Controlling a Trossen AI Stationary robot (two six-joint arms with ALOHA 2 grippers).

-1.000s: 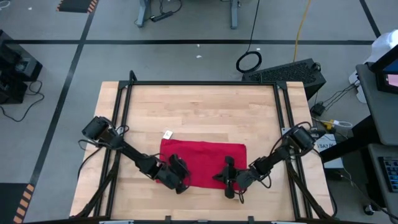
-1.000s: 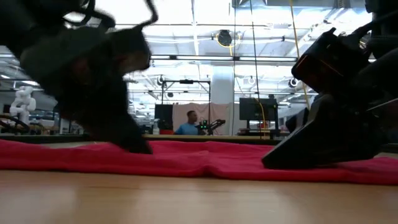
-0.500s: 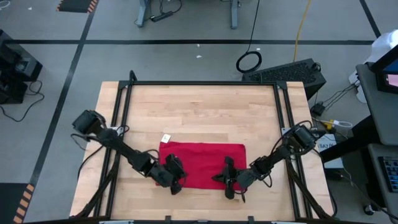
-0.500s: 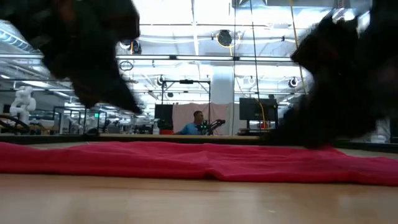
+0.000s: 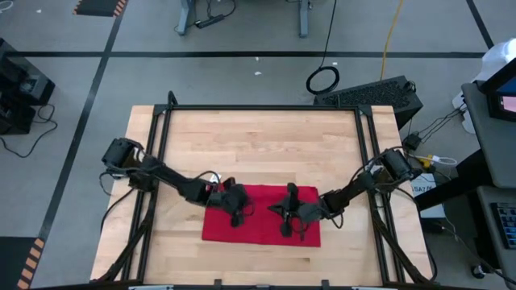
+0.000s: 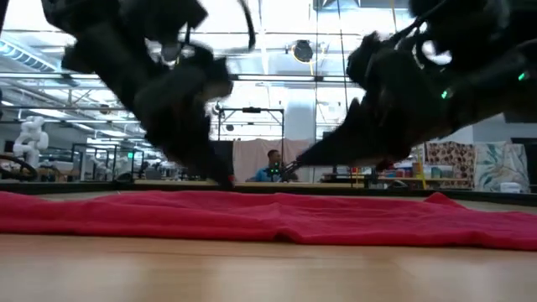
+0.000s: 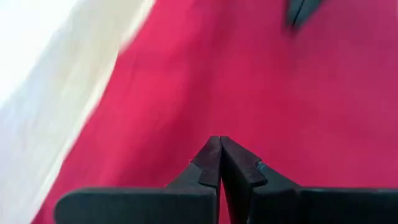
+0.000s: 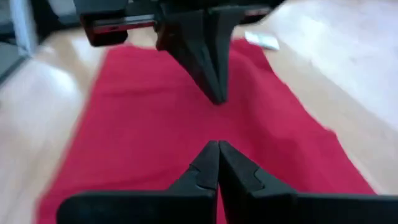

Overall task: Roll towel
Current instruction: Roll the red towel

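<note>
The red towel [image 5: 260, 219] lies flat on the wooden surface [image 5: 266, 145], toward its 6 o'clock edge. The left claw [image 5: 236, 211] and right claw [image 5: 284, 217] are both clenched empty above the towel, tips facing each other.

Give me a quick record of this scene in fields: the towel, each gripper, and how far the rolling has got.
towel: red towel lying spread on the wooden table, near its front edge
tag: small white tag at one edge of the towel
left gripper: left gripper shut, over the towel's left half, nothing visibly pinched
right gripper: right gripper shut, over the towel's right half, tip facing the left one
roll progress: no roll visible; in the low view the cloth lies low with only slight ripples
</note>
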